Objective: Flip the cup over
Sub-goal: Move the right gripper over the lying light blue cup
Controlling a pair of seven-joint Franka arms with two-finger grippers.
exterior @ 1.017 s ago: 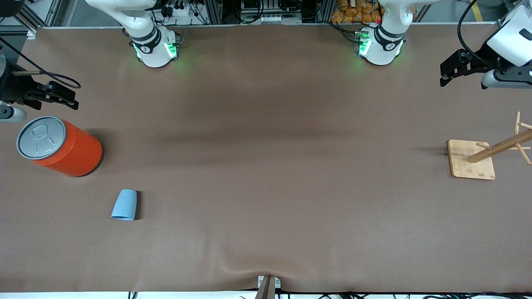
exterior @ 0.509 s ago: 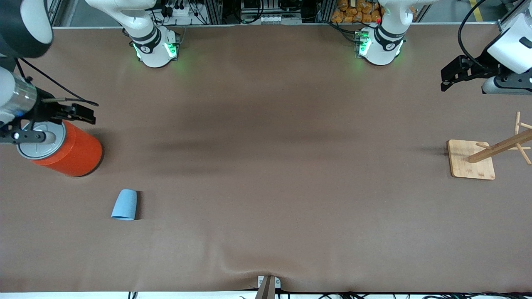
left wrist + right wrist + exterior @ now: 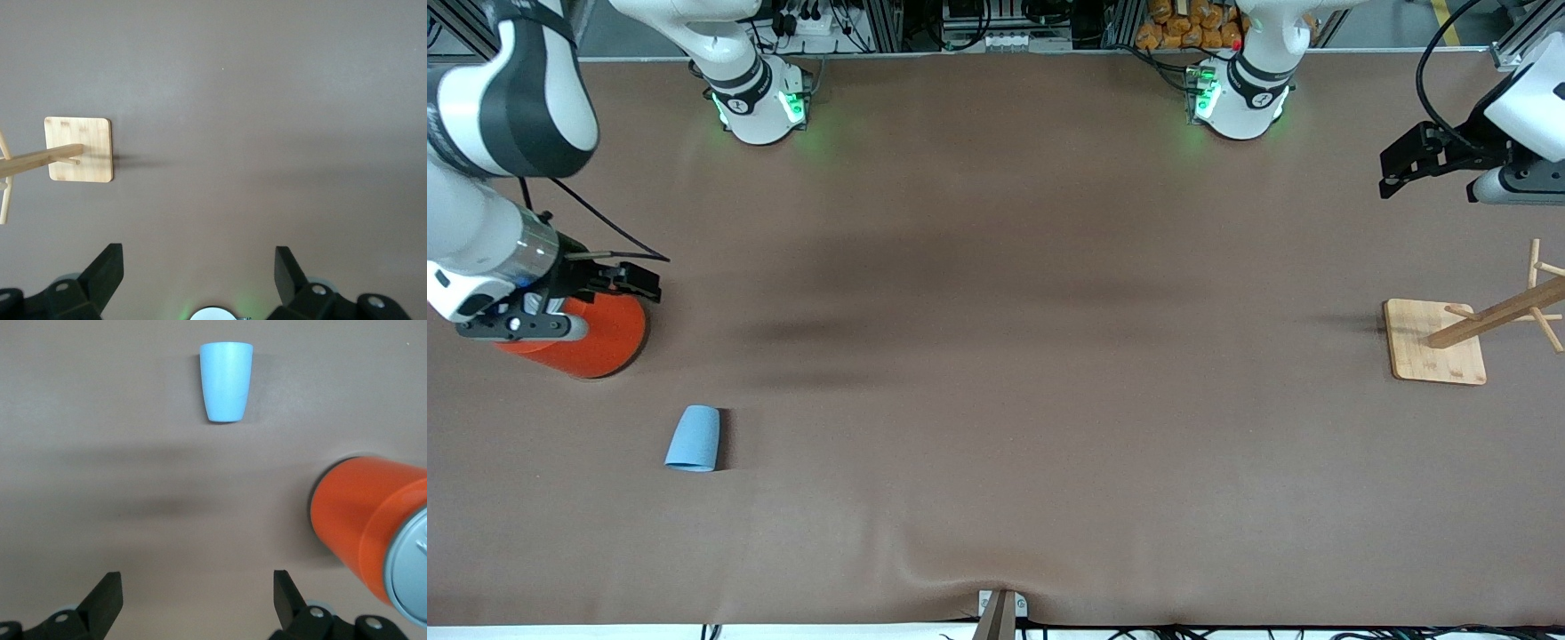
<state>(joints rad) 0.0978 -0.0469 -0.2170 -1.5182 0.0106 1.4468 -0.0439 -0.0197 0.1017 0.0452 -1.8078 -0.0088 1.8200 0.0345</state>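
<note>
The cup (image 3: 692, 438) is small and light blue, and it seems to lie on its side on the brown table, wide end toward the front camera. In the right wrist view the cup (image 3: 226, 381) shows well ahead of the fingers, and its inside is hidden. My right gripper (image 3: 639, 283) hangs open and empty over the orange can, farther from the front camera than the cup; the right gripper (image 3: 198, 587) has only bare table between its fingers. My left gripper (image 3: 1396, 173) is open and empty in the air at the left arm's end; the left gripper (image 3: 198, 260) looks down on bare table.
A big orange can (image 3: 596, 333) with a grey lid stands at the right arm's end; the right wrist view shows the can (image 3: 353, 527) beside the gripper. A wooden rack on a square base (image 3: 1414, 342) stands at the left arm's end, and the left wrist view catches that base (image 3: 79, 149).
My right arm has swung in over the orange can and now covers its lid. The left gripper has drifted slightly toward the table's right edge in the front view. The cup has not moved.
</note>
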